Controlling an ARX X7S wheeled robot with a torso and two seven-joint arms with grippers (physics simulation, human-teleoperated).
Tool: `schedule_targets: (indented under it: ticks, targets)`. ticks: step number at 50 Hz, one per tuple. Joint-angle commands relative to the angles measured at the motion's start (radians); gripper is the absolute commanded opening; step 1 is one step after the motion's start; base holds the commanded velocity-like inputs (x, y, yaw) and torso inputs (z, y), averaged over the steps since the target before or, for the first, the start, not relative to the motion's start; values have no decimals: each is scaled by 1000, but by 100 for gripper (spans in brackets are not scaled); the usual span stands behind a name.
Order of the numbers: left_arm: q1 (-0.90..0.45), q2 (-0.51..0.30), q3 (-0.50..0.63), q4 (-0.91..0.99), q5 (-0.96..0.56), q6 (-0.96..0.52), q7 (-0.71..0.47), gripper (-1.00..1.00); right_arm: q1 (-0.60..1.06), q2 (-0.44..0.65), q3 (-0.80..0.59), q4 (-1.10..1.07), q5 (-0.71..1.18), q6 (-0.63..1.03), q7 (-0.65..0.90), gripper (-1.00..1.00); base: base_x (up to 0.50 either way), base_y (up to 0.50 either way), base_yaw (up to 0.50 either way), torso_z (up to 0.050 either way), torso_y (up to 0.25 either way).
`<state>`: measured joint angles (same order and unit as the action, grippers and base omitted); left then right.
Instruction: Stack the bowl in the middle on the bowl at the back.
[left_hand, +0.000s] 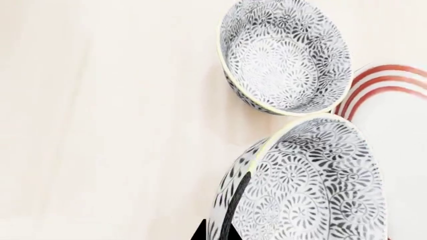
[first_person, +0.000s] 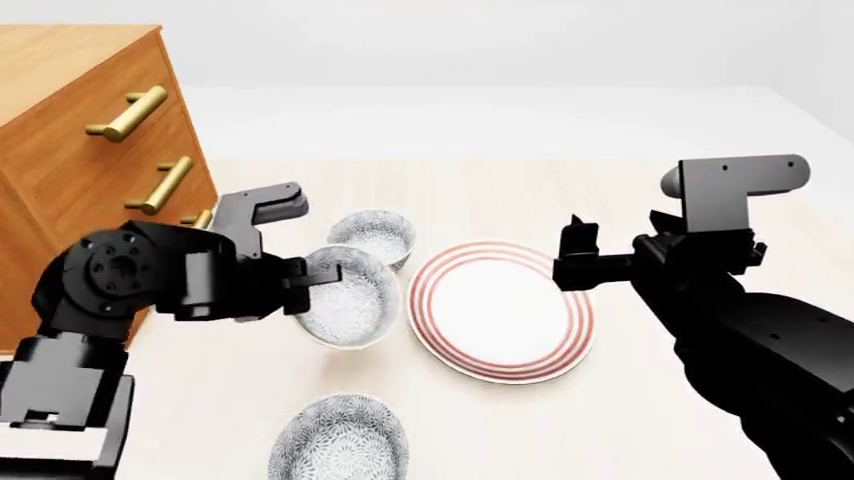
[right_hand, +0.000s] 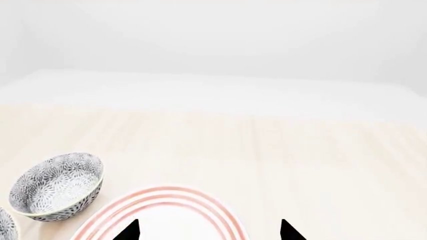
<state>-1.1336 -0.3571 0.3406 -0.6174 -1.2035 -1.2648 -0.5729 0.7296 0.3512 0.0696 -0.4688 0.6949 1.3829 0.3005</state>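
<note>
A: The left claw (first_person: 302, 287) is clenched on the middle bowl's (first_person: 350, 297) rim, lifted and tilted, just near of the back bowl (first_person: 372, 237).

B: Carry it farther, level it, centre, lower. The right claw (first_person: 577, 262) hangs released over the plate (first_person: 501, 312).

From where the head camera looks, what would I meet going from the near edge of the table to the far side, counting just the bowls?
Nearest bowl → the bowl in the middle, tilted and held in the left gripper → the bowl at the back, resting on the table.
</note>
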Motion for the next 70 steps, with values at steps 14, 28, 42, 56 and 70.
schedule_targets:
  ticks: [14,28,42,56,70]
  targets:
    - [40,-11,-330,153,-495,-181,-524,-100,6,3,-5,8,10,-17,12,100,0,0,0,0,0]
    - [141,-98,-294,321,-1079,-80,-983,-100,26,3,2,-9,30,3,28,100,0,0,0,0,0]
    - [239,-331,-98,621,-1344,199,-979,-100,40,-10,-16,-1,31,-16,38,100,0,0,0,0,0]
    - [324,-430,-24,769,-1444,294,-949,-100,48,-18,-21,5,37,-21,50,100,0,0,0,0,0]
    - [364,-493,5,860,-1487,351,-931,-100,52,-17,-22,5,44,-28,58,100,0,0,0,0,1]
